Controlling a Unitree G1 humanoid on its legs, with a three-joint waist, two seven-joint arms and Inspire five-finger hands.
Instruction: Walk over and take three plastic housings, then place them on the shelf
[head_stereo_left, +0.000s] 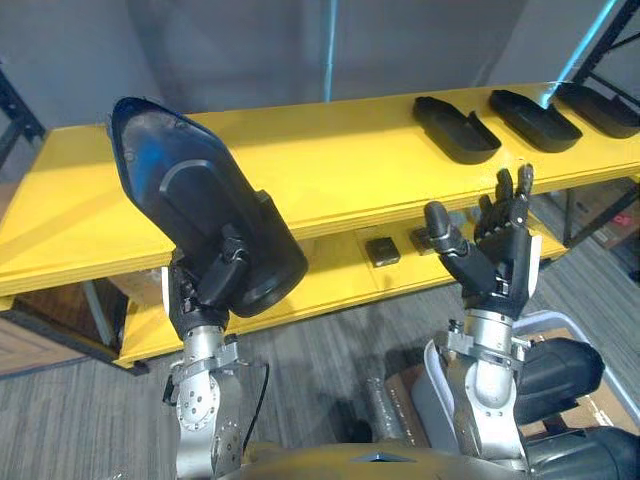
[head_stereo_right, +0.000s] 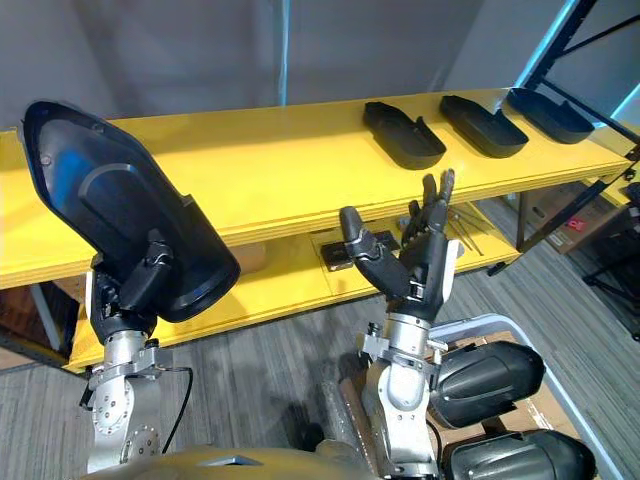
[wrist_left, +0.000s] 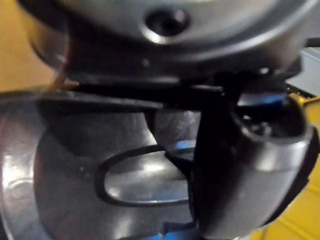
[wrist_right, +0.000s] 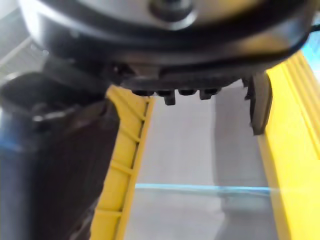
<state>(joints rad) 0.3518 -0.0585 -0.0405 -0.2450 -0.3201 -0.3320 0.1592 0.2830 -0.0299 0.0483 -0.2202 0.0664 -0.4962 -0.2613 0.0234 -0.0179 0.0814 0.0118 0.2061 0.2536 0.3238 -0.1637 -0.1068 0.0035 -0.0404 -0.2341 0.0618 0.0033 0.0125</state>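
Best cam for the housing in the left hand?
Right eye view: the whole black plastic housing shows, left hand gripping its lower end. Left eye view nearly matches; left wrist view gives a close-up of part.

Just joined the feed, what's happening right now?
The left hand grips a black plastic housing, raised in front of the yellow shelf. Three housings already lie on its top board toward the right. The right hand is open and empty. More housings sit in a bin below it.

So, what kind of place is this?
Likely a workshop or storeroom: a long yellow shelf holds three black plastic housings, the left hand grips another housing, and a bin of more stands on grey flooring.
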